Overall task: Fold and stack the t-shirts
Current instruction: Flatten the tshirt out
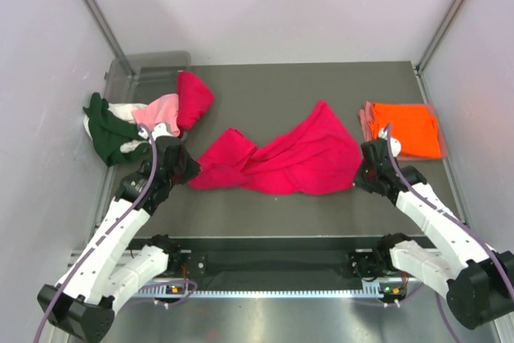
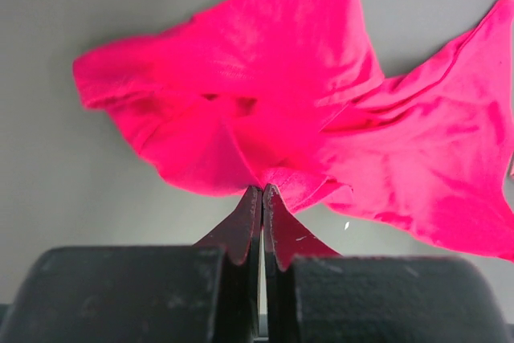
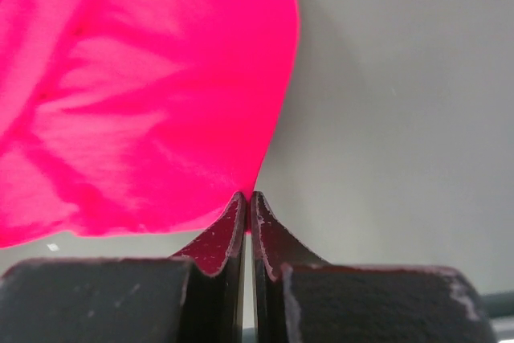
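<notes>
A crumpled crimson t-shirt [image 1: 289, 158] lies spread across the middle of the table. My left gripper [image 1: 190, 173] is shut on its left end, and in the left wrist view the jaws [image 2: 263, 191] pinch a fold of the crimson t-shirt [image 2: 265, 110]. My right gripper [image 1: 361, 173] is shut on the shirt's right edge. The right wrist view shows the closed tips [image 3: 247, 196] biting the hem of the crimson t-shirt [image 3: 136, 94]. An orange t-shirt [image 1: 403, 129] lies folded flat at the far right.
A heap of t-shirts sits at the far left: dark green [image 1: 106, 130], pale pink [image 1: 161, 110] and another crimson one [image 1: 194, 95]. They spill from a clear grey plastic bin [image 1: 148, 68]. Grey walls close in the table on three sides.
</notes>
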Tool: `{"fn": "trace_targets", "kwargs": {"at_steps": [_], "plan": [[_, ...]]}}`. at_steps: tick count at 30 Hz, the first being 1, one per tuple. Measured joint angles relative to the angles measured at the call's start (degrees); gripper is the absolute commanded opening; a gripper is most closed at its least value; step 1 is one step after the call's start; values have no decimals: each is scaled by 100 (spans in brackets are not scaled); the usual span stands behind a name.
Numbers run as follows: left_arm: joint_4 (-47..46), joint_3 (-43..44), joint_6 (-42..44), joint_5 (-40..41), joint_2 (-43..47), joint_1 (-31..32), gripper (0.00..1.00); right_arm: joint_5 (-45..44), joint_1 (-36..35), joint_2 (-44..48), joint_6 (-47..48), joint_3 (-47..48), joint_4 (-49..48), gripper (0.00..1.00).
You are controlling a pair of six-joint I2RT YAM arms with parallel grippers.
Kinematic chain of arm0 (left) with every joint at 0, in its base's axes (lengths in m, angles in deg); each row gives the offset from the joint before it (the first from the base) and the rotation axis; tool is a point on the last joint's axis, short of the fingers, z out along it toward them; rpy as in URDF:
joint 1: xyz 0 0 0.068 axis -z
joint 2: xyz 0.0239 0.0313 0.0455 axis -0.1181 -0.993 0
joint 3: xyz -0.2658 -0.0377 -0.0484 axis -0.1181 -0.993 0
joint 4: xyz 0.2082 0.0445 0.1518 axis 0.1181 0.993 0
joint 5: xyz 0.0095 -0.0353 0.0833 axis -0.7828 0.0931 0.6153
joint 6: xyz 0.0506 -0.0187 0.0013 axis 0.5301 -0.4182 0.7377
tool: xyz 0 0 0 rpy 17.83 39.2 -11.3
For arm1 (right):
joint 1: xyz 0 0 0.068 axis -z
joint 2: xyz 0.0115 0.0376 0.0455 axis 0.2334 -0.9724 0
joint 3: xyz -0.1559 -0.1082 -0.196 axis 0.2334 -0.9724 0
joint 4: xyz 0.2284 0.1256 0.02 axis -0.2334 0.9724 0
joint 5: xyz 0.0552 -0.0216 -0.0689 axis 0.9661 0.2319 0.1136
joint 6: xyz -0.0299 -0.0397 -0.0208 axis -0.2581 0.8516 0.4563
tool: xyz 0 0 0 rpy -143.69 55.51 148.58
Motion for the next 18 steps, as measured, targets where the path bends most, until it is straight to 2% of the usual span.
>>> {"fn": "trace_targets", "kwargs": {"at_steps": [7, 12, 18], "plan": [[-328, 822, 79, -219, -1088, -393, 0, 658, 402, -640, 708, 964, -291, 0], [-807, 1427, 20, -1222, -2111, -1257, 0, 1377, 678, -1480, 1082, 1952, -422, 0], [-737, 3204, 13, -1871, -3351, -1910, 0, 2190, 975, -2229, 1266, 3624, -402, 0]]}}
